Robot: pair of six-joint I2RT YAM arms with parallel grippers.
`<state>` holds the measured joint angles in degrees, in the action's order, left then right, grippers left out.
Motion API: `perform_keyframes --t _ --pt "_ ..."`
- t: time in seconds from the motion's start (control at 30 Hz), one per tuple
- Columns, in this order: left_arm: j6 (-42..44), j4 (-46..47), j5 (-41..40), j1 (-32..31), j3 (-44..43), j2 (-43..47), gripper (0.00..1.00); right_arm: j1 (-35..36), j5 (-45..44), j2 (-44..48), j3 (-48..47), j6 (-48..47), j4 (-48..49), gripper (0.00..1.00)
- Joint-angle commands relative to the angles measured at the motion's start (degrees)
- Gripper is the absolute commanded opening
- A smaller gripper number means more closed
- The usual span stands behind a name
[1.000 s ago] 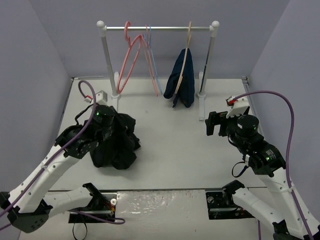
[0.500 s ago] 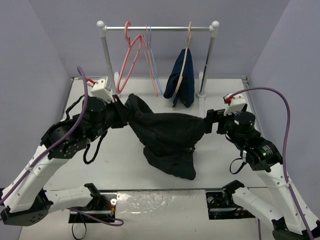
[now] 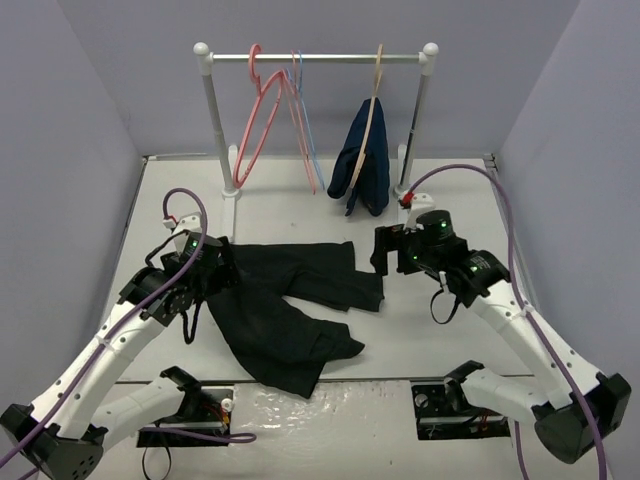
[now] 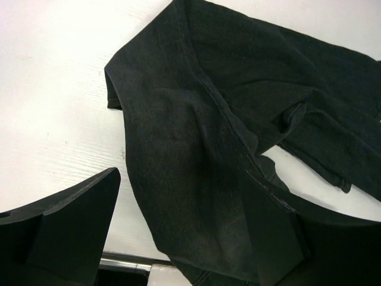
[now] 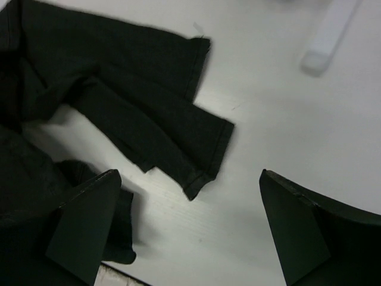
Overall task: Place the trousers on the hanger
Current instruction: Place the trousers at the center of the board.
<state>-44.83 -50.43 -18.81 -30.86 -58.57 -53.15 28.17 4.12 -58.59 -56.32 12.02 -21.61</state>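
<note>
The black trousers (image 3: 290, 305) lie crumpled on the white table between my two arms, one leg running right and one toward the front. The salmon-pink hanger (image 3: 262, 115) hangs on the rail at the back left. My left gripper (image 3: 205, 275) is open at the trousers' left edge, with the cloth (image 4: 196, 155) lying under and between its jaws. My right gripper (image 3: 380, 255) is open and empty well above the table, beside the leg hems (image 5: 202, 149) at the trousers' right end.
A white rail (image 3: 315, 58) on two posts stands at the back. It also carries a thin light-blue hanger (image 3: 305, 120) and a tan hanger with a navy garment (image 3: 362, 160). A rail post foot (image 5: 327, 36) shows in the right wrist view. Grey walls enclose the table.
</note>
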Motion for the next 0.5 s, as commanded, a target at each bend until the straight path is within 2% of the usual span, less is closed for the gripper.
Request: perform_keyframes --t 0.0,0.27,0.47 --pt "3.72 2.31 1.79 0.54 -3.75 2.34 0.79 7.87 2.22 -3.87 4.41 4.99 4.75 1.00" --pt "5.09 -0.30 3.82 0.74 -4.23 1.62 0.78 24.50 4.83 -6.44 12.63 9.61 16.62 0.95" --pt "4.75 -1.31 4.31 0.80 -3.83 2.54 0.79 28.79 8.87 -9.05 16.68 10.59 21.27 0.94"
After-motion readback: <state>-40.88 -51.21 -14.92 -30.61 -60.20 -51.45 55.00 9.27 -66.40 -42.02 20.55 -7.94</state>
